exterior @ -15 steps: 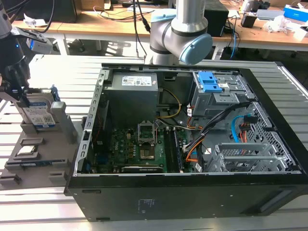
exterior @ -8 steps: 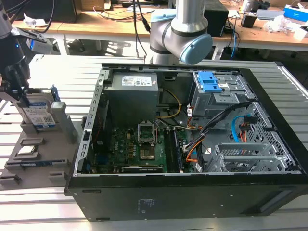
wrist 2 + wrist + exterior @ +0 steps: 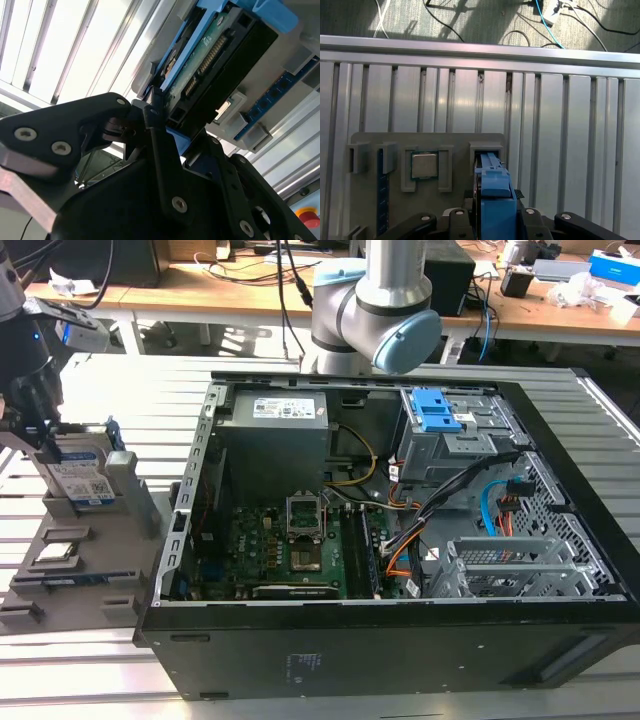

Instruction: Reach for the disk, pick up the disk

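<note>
Blue-framed, the disk (image 3: 494, 186) stands upright in its grey holder (image 3: 395, 142), the gripper (image 3: 494, 214) straddling it, clamped or not unclear; a square hold and straight lift seem wisest.

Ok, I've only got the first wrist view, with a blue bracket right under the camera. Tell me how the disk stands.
Observer: In the exterior view the disk stands upright on edge in the grey holder, its white-and-blue label facing that camera.
Operator: Give me where that holder sits.
Observer: Outside the open computer case, on the exterior view's left.
Operator: Now place the gripper for me.
Observer: The gripper is at the disk's upper end, with the holder below it.
</note>
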